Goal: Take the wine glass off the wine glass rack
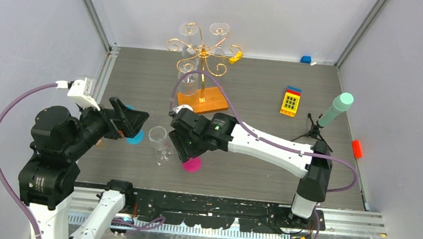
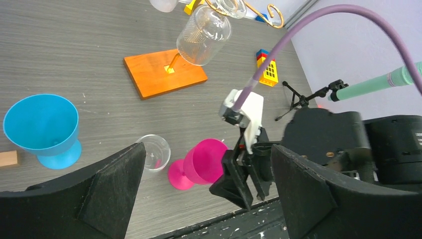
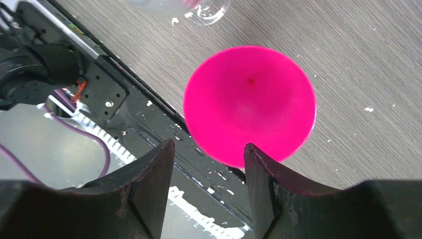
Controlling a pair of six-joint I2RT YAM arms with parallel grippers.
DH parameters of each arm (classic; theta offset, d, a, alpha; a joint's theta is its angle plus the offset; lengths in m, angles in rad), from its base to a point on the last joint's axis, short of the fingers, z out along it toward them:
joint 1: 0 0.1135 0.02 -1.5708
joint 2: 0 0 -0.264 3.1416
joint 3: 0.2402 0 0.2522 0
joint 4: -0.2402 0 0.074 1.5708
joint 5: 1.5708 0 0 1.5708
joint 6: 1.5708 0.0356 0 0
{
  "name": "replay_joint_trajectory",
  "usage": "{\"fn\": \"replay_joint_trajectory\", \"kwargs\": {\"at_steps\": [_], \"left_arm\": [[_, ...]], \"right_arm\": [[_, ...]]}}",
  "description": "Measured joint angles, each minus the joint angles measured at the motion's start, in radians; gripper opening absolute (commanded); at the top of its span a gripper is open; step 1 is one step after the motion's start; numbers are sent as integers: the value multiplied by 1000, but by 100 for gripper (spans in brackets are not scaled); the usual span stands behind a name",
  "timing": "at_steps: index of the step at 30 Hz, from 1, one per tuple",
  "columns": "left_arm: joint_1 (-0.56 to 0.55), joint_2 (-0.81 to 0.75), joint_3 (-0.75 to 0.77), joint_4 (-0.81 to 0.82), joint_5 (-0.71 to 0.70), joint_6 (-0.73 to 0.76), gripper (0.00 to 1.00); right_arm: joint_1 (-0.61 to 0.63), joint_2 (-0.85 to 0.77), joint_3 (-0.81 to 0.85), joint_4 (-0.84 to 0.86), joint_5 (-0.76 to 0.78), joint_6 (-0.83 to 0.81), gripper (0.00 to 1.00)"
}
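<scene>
one clear wine glass point(image 1: 160, 142) stands upright on the table near the front edge, between the two hands. another glass point(image 2: 204, 35) hangs on the gold wine glass rack point(image 1: 204, 51) by the far edge. the right hand point(image 3: 209, 149) is parted over a pink cup point(image 3: 249, 99), gripping nothing. the left hand point(image 1: 130, 120) is wide open and empty. looks like thin glass to me, so light, stiff, slick and breakable. i'd cradle the bowl gently and slide the foot out along the wire.
</scene>
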Motion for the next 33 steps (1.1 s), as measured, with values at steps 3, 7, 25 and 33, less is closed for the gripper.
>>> {"fn": "replay_joint_trajectory", "kwargs": {"at_steps": [3, 7, 25, 33], "left_arm": [[0, -2, -5, 6, -1, -5, 100], [0, -8, -42, 35, 4, -30, 100], [0, 243, -217, 513, 153, -440, 57], [-4, 349, -245, 691, 140, -601, 45]], "right_arm": [[2, -57, -31, 37, -13, 0, 60], [1, -165, -80, 90, -9, 7, 60], [-3, -616, -324, 156, 409, 143, 50], [-3, -645, -370, 153, 432, 172, 37]]}}
